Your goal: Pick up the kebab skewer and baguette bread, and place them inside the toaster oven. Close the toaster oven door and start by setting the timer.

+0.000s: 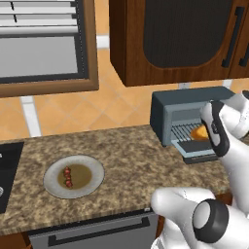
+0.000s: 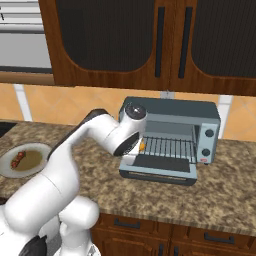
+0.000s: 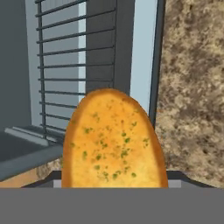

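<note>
Bread (image 3: 114,140) sits closest to the lens in the hand view, lower centre of frame, golden with green flecks, its near end covered at the bottom edge. Gripper's fingers show as a grey band in front of it there, and in both base views the wrist blocks them, so whether the gripper is pinching the loaf or has let go, I cannot tell. In the left base view the bread (image 1: 200,132) shows at right centre, at the mouth of the toaster oven (image 1: 168,111), over the front of the wire rack (image 3: 65,57). Oven door (image 2: 159,165) lies folded down flat at frame centre in the right base view. Kebab skewer (image 1: 67,177) is on the grey plate (image 1: 95,168), lower left of the left base view, well apart from the oven.

Step in hand, as I judge it: seat the bread on the rack. To do it well, push the loaf deeper so it clears the door hinge line, keep it level, and lower it until it rests on the wires before spreading the fingers. Keep to 1 side so the skewer fits too. Back straight out and avoid the oven's left wall, which is close. Skewer, door and timer knob (image 2: 209,133) are not yet done.
</note>
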### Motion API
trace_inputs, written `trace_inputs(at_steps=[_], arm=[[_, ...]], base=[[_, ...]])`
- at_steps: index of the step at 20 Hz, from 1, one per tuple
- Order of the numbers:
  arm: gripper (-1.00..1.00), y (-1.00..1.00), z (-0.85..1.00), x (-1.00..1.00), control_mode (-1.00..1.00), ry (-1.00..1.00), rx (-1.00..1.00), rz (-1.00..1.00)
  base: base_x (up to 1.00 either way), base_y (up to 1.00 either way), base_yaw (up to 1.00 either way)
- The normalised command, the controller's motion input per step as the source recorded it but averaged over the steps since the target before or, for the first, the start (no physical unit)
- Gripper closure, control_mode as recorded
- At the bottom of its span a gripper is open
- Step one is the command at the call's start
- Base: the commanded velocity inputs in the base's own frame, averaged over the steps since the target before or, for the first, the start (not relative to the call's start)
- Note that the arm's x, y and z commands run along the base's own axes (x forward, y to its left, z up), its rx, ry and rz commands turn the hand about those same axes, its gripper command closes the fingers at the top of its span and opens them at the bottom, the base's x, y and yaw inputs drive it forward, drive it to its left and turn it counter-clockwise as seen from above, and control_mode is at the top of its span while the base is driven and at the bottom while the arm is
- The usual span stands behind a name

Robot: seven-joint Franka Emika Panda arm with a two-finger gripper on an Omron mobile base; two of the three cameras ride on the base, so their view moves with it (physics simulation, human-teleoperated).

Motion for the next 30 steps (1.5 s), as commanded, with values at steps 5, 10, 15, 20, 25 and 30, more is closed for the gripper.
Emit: trace_inputs(at_steps=[5, 10, 15, 20, 25, 30], arm=[[1.00, -0.13, 0.00, 0.55, -1.00, -0.19, 0.05, 0.00], [1.00, -0.18, 0.00, 0.60, -1.00, -0.01, 0.00, 0.00], [1.00, -0.24, -0.03, 0.42, -1.00, 0.00, 0.00, 0.00], [1.00, 0.00, -0.29, 0.39, -1.00, 0.00, 0.00, 0.00], [1.00, -0.01, -0.40, 0.29, -1.00, 0.00, 0.00, 0.00], [1.00, 0.00, -0.12, 0.34, -1.00, 0.00, 0.00, 0.00]], base=[[0.00, 0.00, 0.00], [0.00, 0.00, 0.00], [0.00, 0.00, 0.00], [0.00, 0.00, 0.00], [0.00, 0.00, 0.00], [0.00, 0.00, 0.00]])
